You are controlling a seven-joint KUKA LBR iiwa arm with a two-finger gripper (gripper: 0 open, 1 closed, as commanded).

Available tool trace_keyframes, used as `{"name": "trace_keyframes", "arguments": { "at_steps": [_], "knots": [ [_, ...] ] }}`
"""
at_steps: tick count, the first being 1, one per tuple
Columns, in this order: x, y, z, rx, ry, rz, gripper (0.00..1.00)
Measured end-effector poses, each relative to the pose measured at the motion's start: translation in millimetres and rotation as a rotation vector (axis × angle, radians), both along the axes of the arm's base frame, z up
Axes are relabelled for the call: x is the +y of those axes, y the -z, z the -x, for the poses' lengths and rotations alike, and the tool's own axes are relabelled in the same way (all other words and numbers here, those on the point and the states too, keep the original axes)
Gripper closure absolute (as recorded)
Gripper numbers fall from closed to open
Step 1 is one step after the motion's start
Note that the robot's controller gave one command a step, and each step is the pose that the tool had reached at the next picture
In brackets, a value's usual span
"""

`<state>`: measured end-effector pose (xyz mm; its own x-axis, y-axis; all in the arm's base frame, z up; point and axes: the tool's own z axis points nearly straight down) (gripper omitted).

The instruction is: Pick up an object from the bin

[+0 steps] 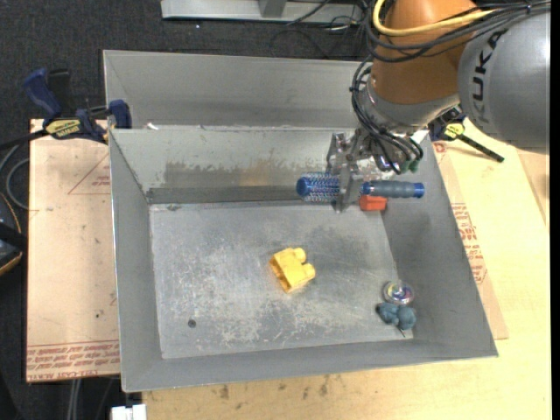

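Note:
My gripper hangs near the bin's back right, its fingers closed across the middle of a blue brush. The brush lies level, with its bristled head to the left of the fingers and its blue handle sticking out to the right. A small red piece sits just under the handle beside the fingers. A yellow toy brick lies on the bin floor, below and left of the gripper.
A small blue-grey lump with a shiny round piece on top rests in the front right corner. The arm and its orange cover hang over the bin's back right rim.

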<state>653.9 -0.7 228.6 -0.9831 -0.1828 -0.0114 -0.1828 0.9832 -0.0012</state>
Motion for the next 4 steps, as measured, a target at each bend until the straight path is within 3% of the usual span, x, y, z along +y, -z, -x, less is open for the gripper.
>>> {"name": "trace_keyframes", "arguments": {
  "at_steps": [1,2,3,4],
  "knots": [
    [0,5,1.5,0.008,0.000,0.000,0.00],
    [9,114,48.1,-0.015,-0.241,0.003,0.00],
    [44,155,39.9,0.000,-0.477,0.005,0.00],
    [46,154,38.7,-0.007,-0.476,0.002,1.00]
  ]
}}
